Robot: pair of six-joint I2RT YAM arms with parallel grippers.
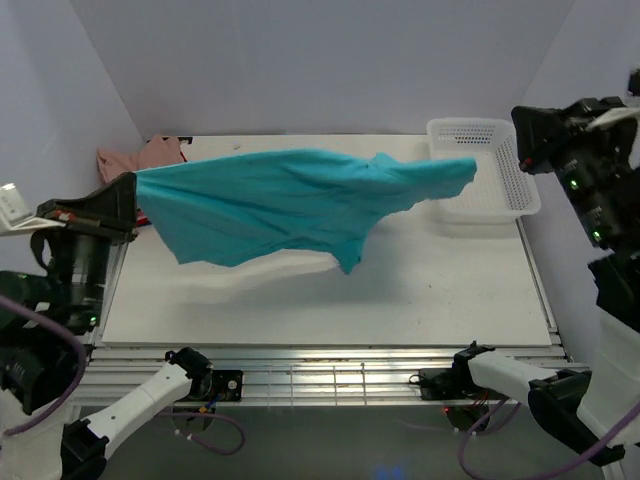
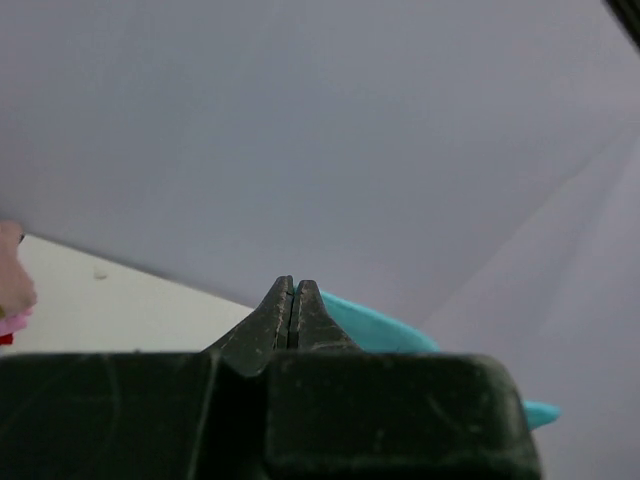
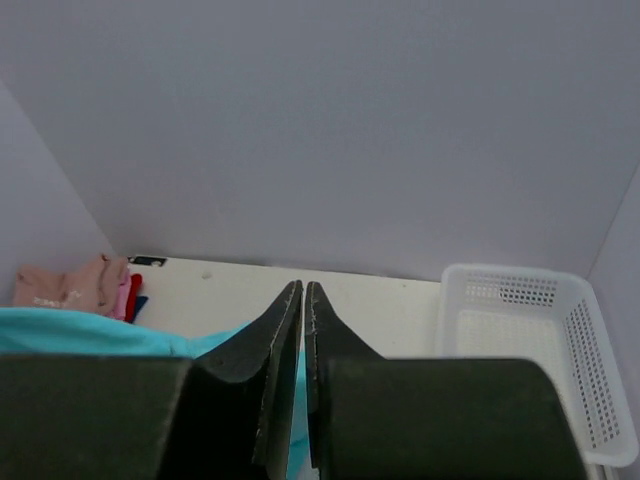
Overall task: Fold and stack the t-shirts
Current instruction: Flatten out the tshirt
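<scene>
So only the left hand (image 2: pixel 291 300) is clamped on the teal t-shirt (image 1: pixel 280 205), spread out in midair (table (image 1: pixel 450 290) below). I'd hold that grip steady and lower the t-shirt.

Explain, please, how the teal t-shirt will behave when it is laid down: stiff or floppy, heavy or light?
Probably floppy: the teal t-shirt, pinched at one edge by the left end effector, sags and folds along its lower side. Likely light, since so small a pinch holds it up. It may land wrinkled on the table.
</scene>
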